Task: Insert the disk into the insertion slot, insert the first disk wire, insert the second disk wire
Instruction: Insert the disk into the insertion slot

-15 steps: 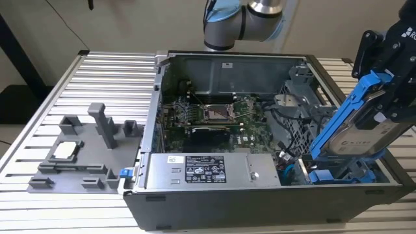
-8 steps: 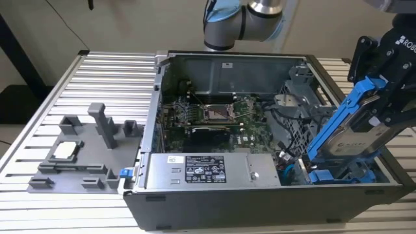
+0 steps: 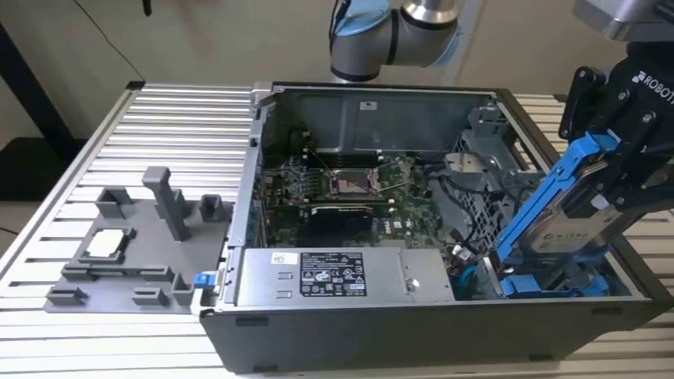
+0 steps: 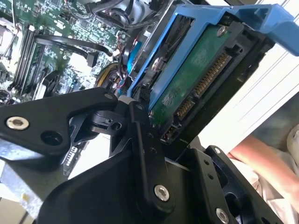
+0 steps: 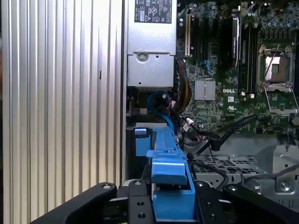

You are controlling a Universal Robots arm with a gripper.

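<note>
One gripper (image 3: 614, 170) hangs at the exterior view's right, over the near right corner of the open case (image 3: 316, 332). Its fingers (image 5: 137, 205) are clamped on the disk (image 3: 556, 229) from both sides. The disk is steeply tilted, with its upper end in the gripper and its lower end down by the slot (image 3: 595, 268) in that corner. It is not seated, and I cannot tell whether it touches the metal. A second blue carrier (image 3: 553, 286) lies flat, low in the same corner.

In the second wrist view the disk's green board faces the camera, and a person's arm (image 4: 264, 151) shows past it.

Along the case's near wall sits the power supply (image 3: 337, 276). To the exterior view's left of the case, a grey fixture (image 3: 126, 253) stands on the slatted table (image 3: 106, 343). Farther in lies the motherboard (image 3: 348, 181). Beyond the far wall rises the arm (image 3: 395, 35).
</note>
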